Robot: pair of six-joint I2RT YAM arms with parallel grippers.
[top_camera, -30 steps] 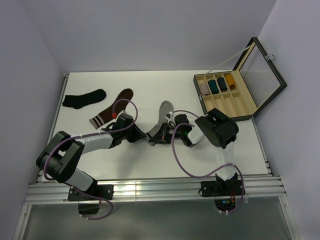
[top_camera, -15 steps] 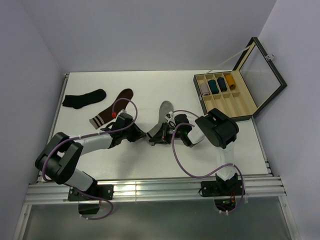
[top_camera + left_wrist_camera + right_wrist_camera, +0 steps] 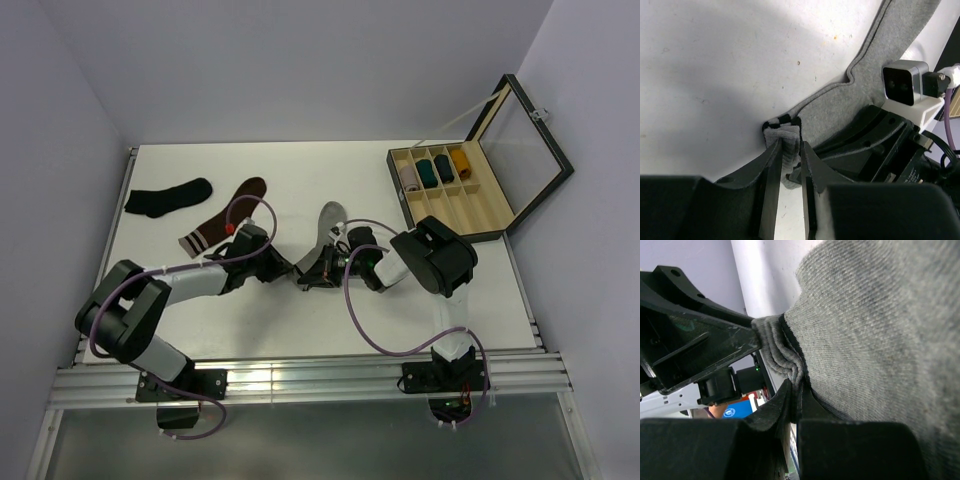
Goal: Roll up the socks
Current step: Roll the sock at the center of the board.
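- The grey sock (image 3: 329, 223) lies flat near the middle of the white table (image 3: 300, 165), with its toe towards the far side and its dark-striped cuff (image 3: 782, 134) at the near end.
- The left claw (image 3: 790, 146) comes in from the left and pinches the bunched cuff between its two fingers, just above the tabletop.
- The right claw (image 3: 794, 396) comes in from the right. Its fingers are pressed together on a fold at the sock's dark-trimmed edge, just beside the left claw.
- The two claws meet tip to tip at the near end of the sock, and the rest of the sock lies spread on the table.
- A black sock (image 3: 168, 196) lies at the far left of the table.
- A brown sock (image 3: 226, 214) with a pale striped cuff lies just right of the black one, well apart from the grey sock.
- An open box (image 3: 482, 208) with a glass lid sits at the far right. Four rolled bundles (image 3: 433, 170) fill the far ends of its compartments.
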